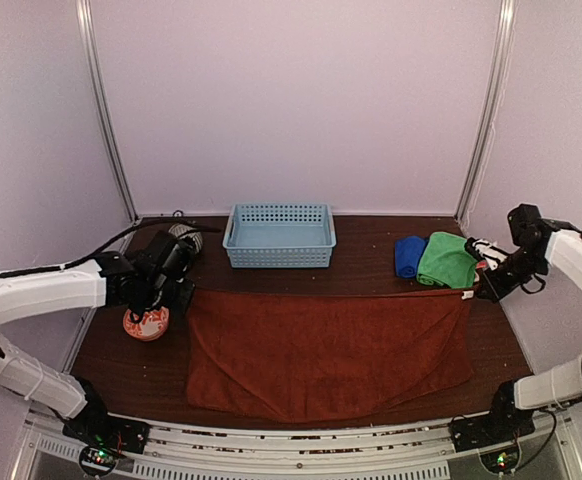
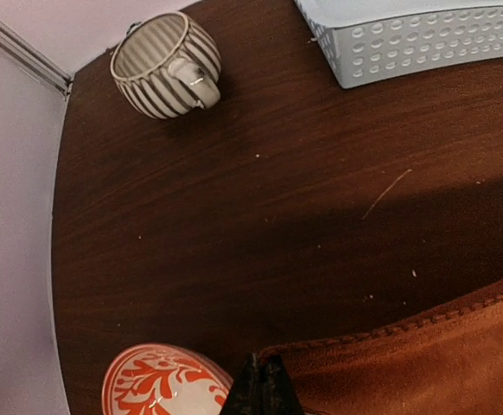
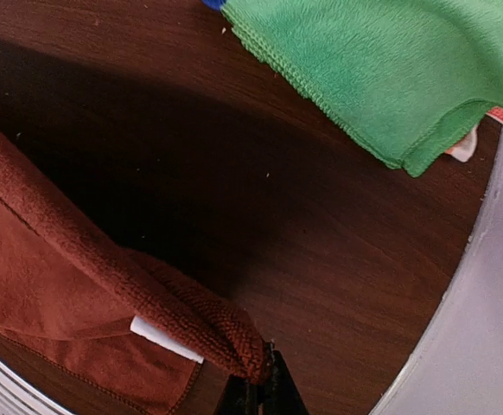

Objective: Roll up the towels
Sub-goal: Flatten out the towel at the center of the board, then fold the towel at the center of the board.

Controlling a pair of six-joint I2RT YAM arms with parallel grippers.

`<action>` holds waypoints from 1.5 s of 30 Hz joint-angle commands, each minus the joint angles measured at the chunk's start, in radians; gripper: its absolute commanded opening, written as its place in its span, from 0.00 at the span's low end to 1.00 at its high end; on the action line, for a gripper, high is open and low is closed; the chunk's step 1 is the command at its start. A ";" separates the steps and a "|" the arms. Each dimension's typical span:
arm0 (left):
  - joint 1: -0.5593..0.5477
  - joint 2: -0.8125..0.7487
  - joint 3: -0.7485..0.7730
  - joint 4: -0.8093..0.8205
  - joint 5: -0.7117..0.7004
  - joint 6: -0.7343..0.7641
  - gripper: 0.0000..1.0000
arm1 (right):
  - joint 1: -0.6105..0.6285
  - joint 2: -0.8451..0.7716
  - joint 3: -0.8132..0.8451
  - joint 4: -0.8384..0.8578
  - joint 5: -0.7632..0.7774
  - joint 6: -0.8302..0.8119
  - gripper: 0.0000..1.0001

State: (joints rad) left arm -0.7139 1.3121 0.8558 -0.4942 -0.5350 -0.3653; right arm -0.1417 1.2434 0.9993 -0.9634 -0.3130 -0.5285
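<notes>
Rust-red towel [image 1: 331, 350] is the biggest thing here, and it lies spread flat over the middle of the dark table [image 1: 106, 365], with its near edge close to the arms. Behind it, by the back wall, sits the light blue basket [image 1: 279, 235], a little apart from the towel. On the right at the back lies the green towel [image 1: 449, 260], folded, and the blue towel [image 1: 409, 256] touches its left side. Neither of them looks rolled yet. On the left, just beside the red towel, is the orange and white bowl [image 1: 146, 323], and a striped mug [image 2: 165, 65] stands upright in the back corner. The left gripper [image 2: 263, 389] is pinched tight on the far left corner of the red towel. The right gripper [image 3: 260, 393] is pinched tight on the far right corner, next to a small white tag [image 3: 167, 339]. The far edge runs straight between them, and a dark shadow under it makes me think it is lifted a bit off the wood. I think the job is just at the start: the red towel is the one in hand, and no roll is made yet. Next, both arms need to bring that far edge over toward the near side together, at the same speed, so the edge stays straight and the roll does not go crooked. The left arm should watch out for the bowl.
</notes>
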 commanded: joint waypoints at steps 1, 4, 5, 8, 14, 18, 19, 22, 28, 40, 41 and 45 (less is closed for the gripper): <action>0.073 0.111 0.092 0.212 0.087 0.022 0.00 | 0.007 0.233 0.100 0.148 0.030 0.009 0.00; 0.084 0.189 0.142 0.224 0.076 0.036 0.00 | 0.008 0.377 0.191 0.151 -0.006 0.024 0.00; 0.087 0.208 0.156 0.224 0.076 0.037 0.00 | 0.009 0.413 0.211 0.157 -0.018 0.032 0.00; 0.095 0.256 0.175 0.236 0.074 0.046 0.00 | 0.015 0.488 0.256 0.174 -0.035 0.048 0.00; 0.102 0.313 0.196 0.247 0.079 0.041 0.00 | 0.016 0.528 0.285 0.195 -0.031 0.054 0.00; 0.103 0.307 0.194 0.236 0.064 0.032 0.00 | 0.016 0.504 0.272 0.192 -0.005 0.057 0.00; 0.103 0.298 0.190 0.229 0.054 0.029 0.00 | 0.015 0.498 0.272 0.182 -0.001 0.058 0.00; 0.106 0.239 0.169 0.210 0.020 0.009 0.00 | 0.013 0.482 0.280 0.135 0.015 0.060 0.00; 0.106 0.068 0.076 0.202 -0.030 -0.031 0.00 | 0.014 0.444 0.279 0.064 -0.004 0.065 0.00; 0.108 -0.049 0.056 0.164 -0.040 -0.054 0.00 | 0.082 0.398 0.387 -0.019 -0.139 0.085 0.00; 0.107 -0.061 0.055 0.160 -0.050 -0.056 0.00 | 0.081 0.402 0.399 -0.021 -0.119 0.102 0.00; 0.108 -0.069 0.050 0.149 -0.058 -0.053 0.00 | 0.082 0.448 0.400 -0.030 -0.077 0.107 0.00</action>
State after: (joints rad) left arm -0.6159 1.2636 0.9104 -0.3462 -0.5533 -0.4034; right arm -0.0566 1.6798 1.3922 -0.9695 -0.4232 -0.4549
